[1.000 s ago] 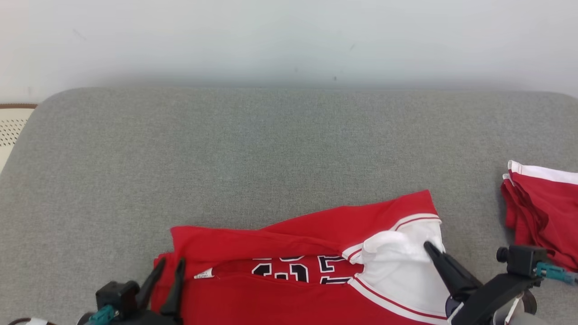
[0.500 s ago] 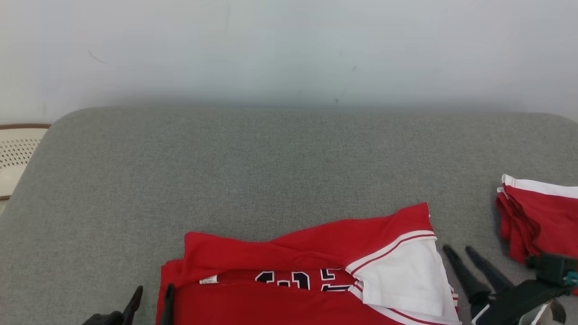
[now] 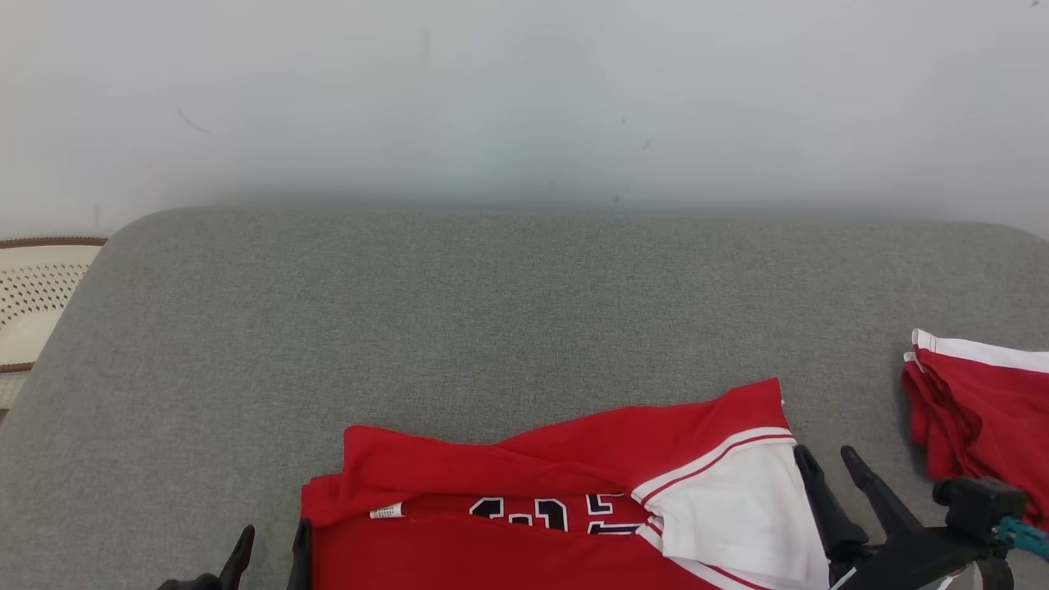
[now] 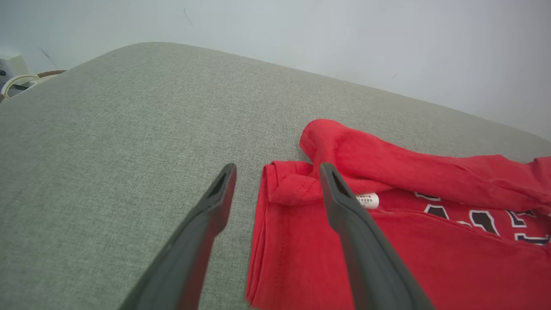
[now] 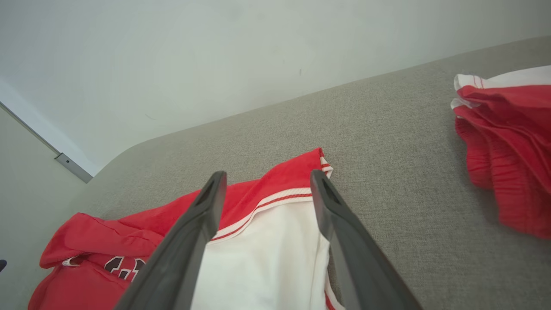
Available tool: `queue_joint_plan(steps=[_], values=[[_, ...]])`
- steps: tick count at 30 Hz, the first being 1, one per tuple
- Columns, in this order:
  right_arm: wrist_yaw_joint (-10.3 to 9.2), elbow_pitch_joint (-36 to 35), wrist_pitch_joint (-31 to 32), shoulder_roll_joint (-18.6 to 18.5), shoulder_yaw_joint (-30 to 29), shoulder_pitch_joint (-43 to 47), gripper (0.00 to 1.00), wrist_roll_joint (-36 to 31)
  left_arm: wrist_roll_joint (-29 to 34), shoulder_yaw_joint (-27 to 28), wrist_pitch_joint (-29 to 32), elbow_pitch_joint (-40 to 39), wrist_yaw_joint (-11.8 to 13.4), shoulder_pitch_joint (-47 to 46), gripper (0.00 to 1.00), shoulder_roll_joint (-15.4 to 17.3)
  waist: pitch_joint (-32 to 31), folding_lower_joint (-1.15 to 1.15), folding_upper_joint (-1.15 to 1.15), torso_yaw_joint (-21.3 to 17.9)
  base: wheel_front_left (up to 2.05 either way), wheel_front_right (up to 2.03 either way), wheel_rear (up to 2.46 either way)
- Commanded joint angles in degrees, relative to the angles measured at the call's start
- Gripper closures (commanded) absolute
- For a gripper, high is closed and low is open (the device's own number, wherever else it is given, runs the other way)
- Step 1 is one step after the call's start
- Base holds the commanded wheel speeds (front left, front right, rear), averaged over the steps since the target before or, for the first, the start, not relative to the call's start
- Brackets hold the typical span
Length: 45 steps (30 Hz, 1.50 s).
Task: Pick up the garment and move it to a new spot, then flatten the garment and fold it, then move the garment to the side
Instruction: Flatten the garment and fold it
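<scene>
A grey upholstered surface (image 3: 524,311) stretched below a pale wall (image 3: 524,98); the folded red garment (image 3: 524,459), a white panel at its right end, lay at the near edge, just right of centre. The left gripper (image 3: 274,533) straddled the garment's left edge, jaws spread wide and empty; the right gripper (image 3: 824,452) stood equally wide at the white panel's right edge, gripping nothing. A second red-and-white piece (image 3: 983,410) lay well apart at the right; a cream perforated object (image 3: 41,287) sat beyond the left edge.

Jaws parted on both arms, nothing gripped.
Left gripper (image 3: 273,547) low, fingers upward; right gripper (image 3: 824,459) fingers angled up-left.
</scene>
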Motion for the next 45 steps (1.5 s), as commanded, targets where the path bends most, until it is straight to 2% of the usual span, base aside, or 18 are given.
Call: queue_joint_plan(steps=[1,8,15,21,30,34,39,43,44,45], values=[[-0.06,0.48,-0.24,0.52,-0.28,0.83,0.0,-1.39,-0.16,-0.05,-0.04,-0.29,0.27,0.74,0.0,0.02,-0.02,0.0,0.0,0.21,0.0,0.0,0.0],[-0.05,6.02,-0.24,5.76,-4.31,1.42,0.0,-7.07,-0.99,-1.45,-0.04,-1.15,1.16,1.63,0.0,0.01,0.11,0.0,0.0,0.98,0.0,0.0,0.0],[-0.05,11.64,-0.24,9.22,-8.57,0.24,0.0,-11.57,-1.48,-2.69,-0.04,-1.38,1.28,1.38,0.0,0.01,0.72,0.0,0.0,2.1,0.0,0.0,0.0],[-0.05,15.18,-0.25,11.39,-12.34,-0.36,0.0,-12.42,-1.99,-3.81,-0.04,-1.35,1.22,0.79,0.0,0.02,1.34,0.0,0.0,3.27,0.0,0.0,0.0],[-0.06,18.41,-0.25,12.46,-13.84,-1.57,0.0,-11.69,-2.14,-4.9,-0.04,-1.71,0.85,0.26,0.0,0.01,2.48,0.0,0.0,4.52,0.0,0.0,0.0],[-0.06,21.4,-0.25,12.64,-12.84,-2.6,0.0,-10.64,-2.12,-4.95,-0.04,-1.9,0.77,0.01,0.0,0.01,3.04,0.0,0.0,4.87,0.0,0.0,0.0],[-0.05,25.2,0.13,13.49,-8.74,-4.28,0.0,-7.73,-2.34,-5.32,-0.04,-2.16,0.87,-0.17,0.0,0.01,3.61,0.0,0.0,5.34,0.0,0.0,0.0],[0.0,26.96,1.96,13.78,-3.92,-5.62,0.0,-4.51,-2.37,-5.68,-0.04,-2.28,0.88,-0.73,0.0,0.0,3.94,0.0,0.0,5.87,0.0,0.0,0.0],[0.14,26.44,4.39,14.15,0.14,-5.58,0.0,-0.37,-2.37,-5.69,-0.04,-2.33,0.79,-0.93,0.0,0.01,4.11,0.0,0.0,6.28,0.0,0.0,0.0],[0.14,26.03,5.09,13.96,1.46,-5.52,0.0,1.1,-2.32,-5.65,-0.04,-2.32,0.73,-1.0,0.0,0.01,4.15,0.0,0.0,6.42,0.0,0.0,0.0]])
